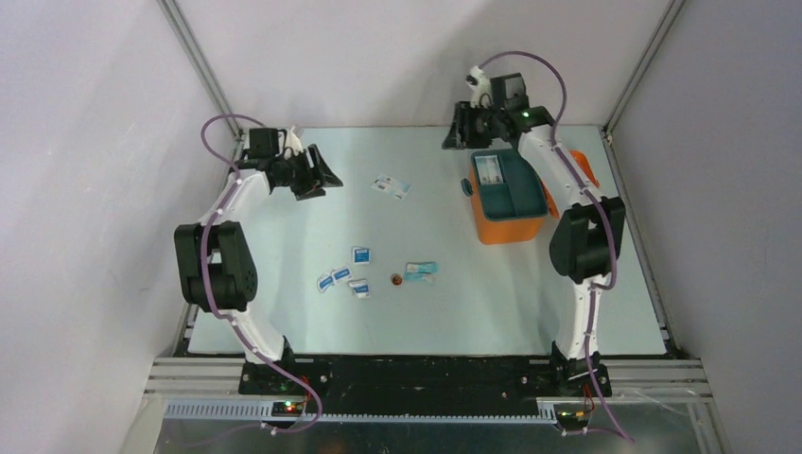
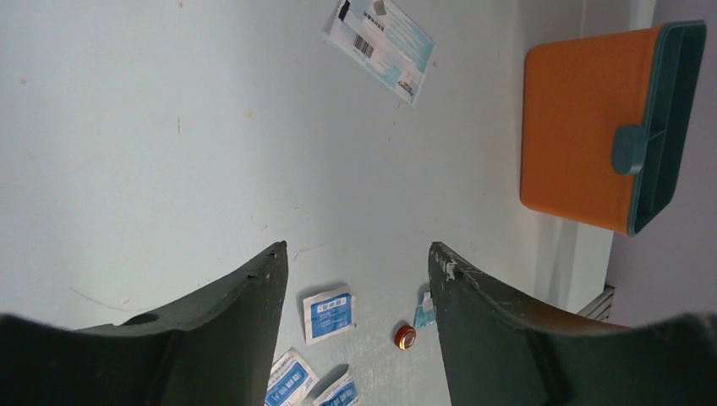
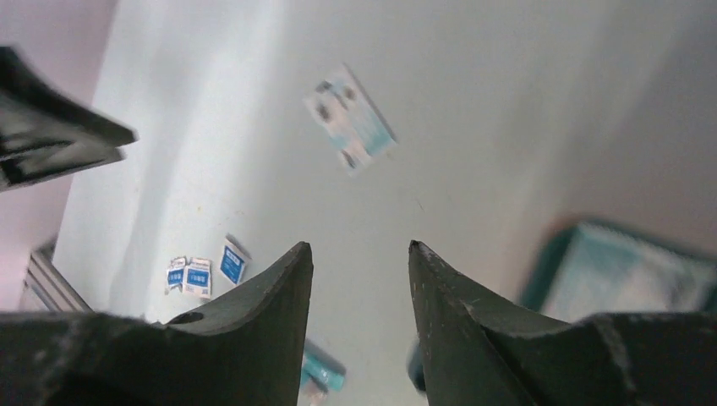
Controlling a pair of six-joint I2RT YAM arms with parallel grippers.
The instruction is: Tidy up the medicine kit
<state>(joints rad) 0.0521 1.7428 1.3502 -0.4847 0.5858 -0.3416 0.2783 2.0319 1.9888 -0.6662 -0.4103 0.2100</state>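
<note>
The orange medicine kit (image 1: 508, 225) with its teal tray on top stands at the right of the table; it also shows in the left wrist view (image 2: 577, 127). Several blue-and-white sachets (image 1: 342, 275), a small red disc (image 1: 396, 279) and a teal packet (image 1: 420, 271) lie mid-table. A white-and-blue flat pack (image 1: 391, 186) lies farther back. My left gripper (image 1: 326, 180) is open and empty, held high at the back left. My right gripper (image 1: 456, 132) is open and empty, raised behind the kit's back left corner.
Grey walls and metal frame rails (image 1: 197, 66) close in the table at the back and sides. The right arm's elbow (image 1: 586, 236) hangs beside the kit's right side. The left arm's elbow (image 1: 216, 265) is near the left table edge.
</note>
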